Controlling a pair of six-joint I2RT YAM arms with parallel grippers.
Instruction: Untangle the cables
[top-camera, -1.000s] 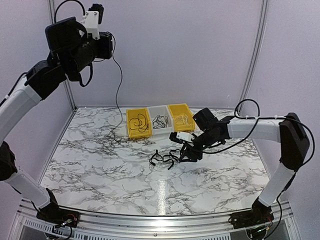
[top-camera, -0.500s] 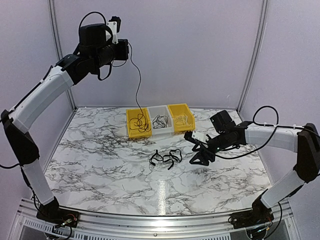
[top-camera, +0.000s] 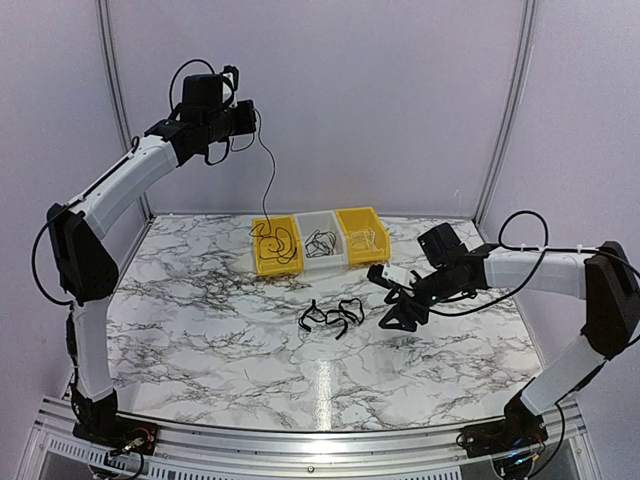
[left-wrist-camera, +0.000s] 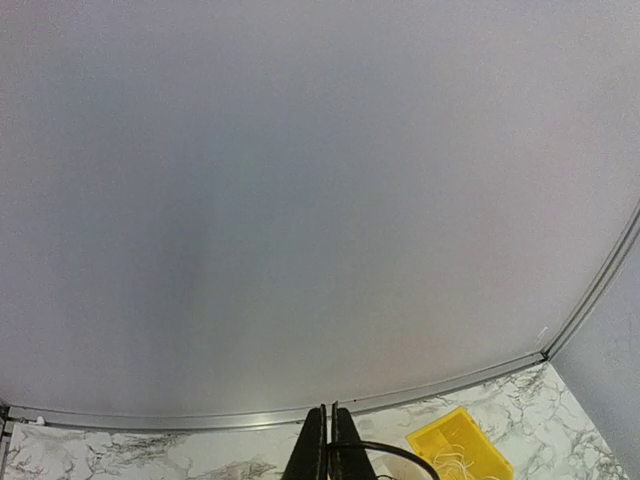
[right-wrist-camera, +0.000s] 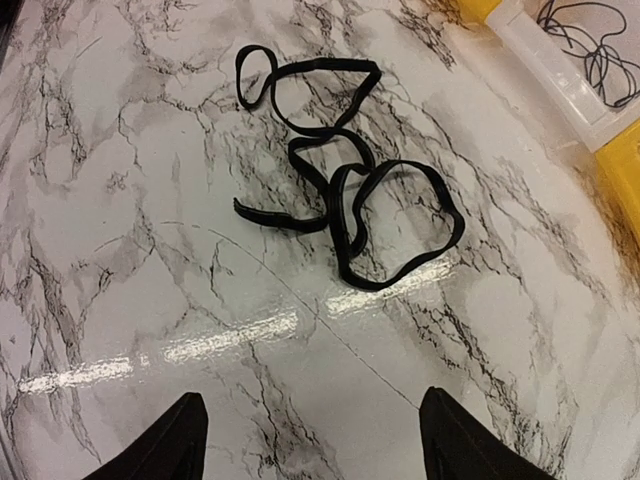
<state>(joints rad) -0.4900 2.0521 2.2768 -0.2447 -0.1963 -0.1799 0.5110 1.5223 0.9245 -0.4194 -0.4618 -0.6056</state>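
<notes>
Spreading under everything else, the marble-patterned tabletop (top-camera: 200, 330) bears the bins and the loose cords. The left arm (top-camera: 120, 190) rises from its base at 7 o'clock and reaches high above the tabletop's 12 o'clock edge. The right arm (top-camera: 540, 265) stretches low from 5 o'clock toward the middle.

Three bins sit in a row at 12 o'clock, touching side by side. The left yellow bin (top-camera: 262, 262) holds a coil of black cord, and the pale middle bin (top-camera: 322, 260) holds a smaller black bundle. The right yellow bin (top-camera: 372, 218) holds thin pale strands.

Near the middle of the tabletop lies the tangle of cables (top-camera: 332, 315), black loops crossing over one another, well apart from the bins at its 12 o'clock. In the right wrist view the same tangle (right-wrist-camera: 340, 200) lies flat on the marble, touching nothing else.

One hanging cable (top-camera: 271, 180) drops from high up into the left yellow bin.

The right pincer (top-camera: 398, 315) hovers low at 3 o'clock of the tangle, near it but apart. Its fingers (right-wrist-camera: 170, 440) are spread wide with only bare marble between them. The left pincer (top-camera: 248, 118) is high above the bins, fingers (left-wrist-camera: 318, 450) pressed together on the top of the hanging cable.
</notes>
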